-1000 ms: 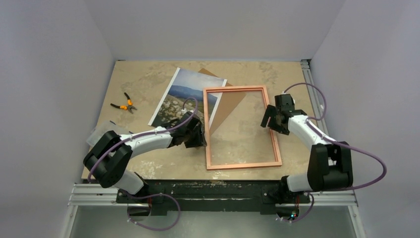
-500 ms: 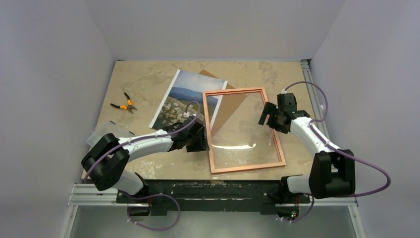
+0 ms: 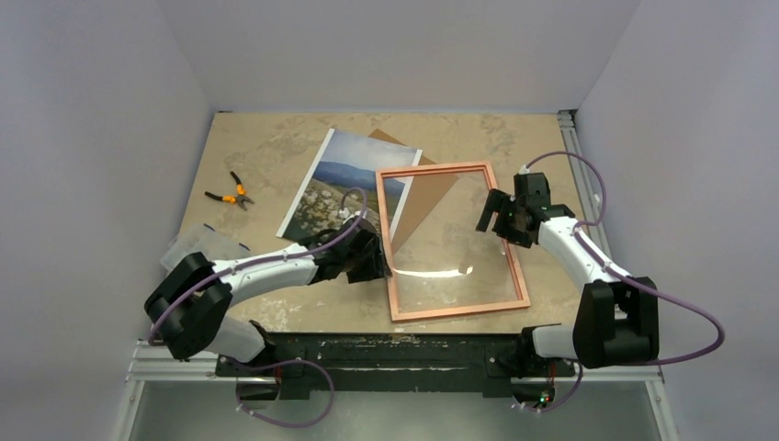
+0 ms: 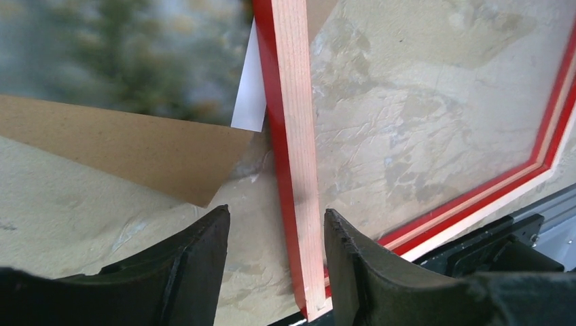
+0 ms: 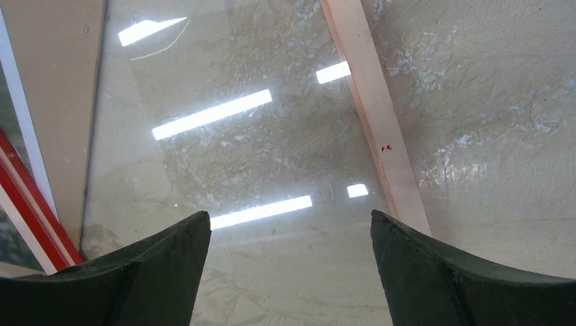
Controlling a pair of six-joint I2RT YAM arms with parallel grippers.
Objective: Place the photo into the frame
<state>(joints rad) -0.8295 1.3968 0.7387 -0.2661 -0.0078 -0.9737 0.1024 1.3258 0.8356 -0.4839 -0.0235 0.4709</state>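
Note:
The frame [image 3: 459, 310] lies back up right of centre, pale wood showing, its clear pane reflecting lights. The photo [image 3: 344, 175] lies face up to its left, one corner under the frame's far left rail. My left gripper [image 3: 375, 262] is open and straddles the frame's left rail [image 4: 299, 170], which stands close to the right finger; the left finger is apart from it. My right gripper [image 3: 491, 220] is open and empty above the pane [image 5: 258, 156], its right finger near the right rail [image 5: 380, 129]. The photo's blurred print [image 4: 136, 47] shows in the left wrist view.
A brown backing board [image 3: 430, 193] lies under the photo and frame; its corner [image 4: 136, 149] is beside my left finger. Orange-handled pliers [image 3: 231, 193] lie at the left. A translucent sheet [image 3: 197, 243] sits near the left arm. The table's near edge is just past the frame.
The frame has swung, its near end going right, and the pane now catches light. My left gripper followed its left rail. The right gripper shifted slightly away.

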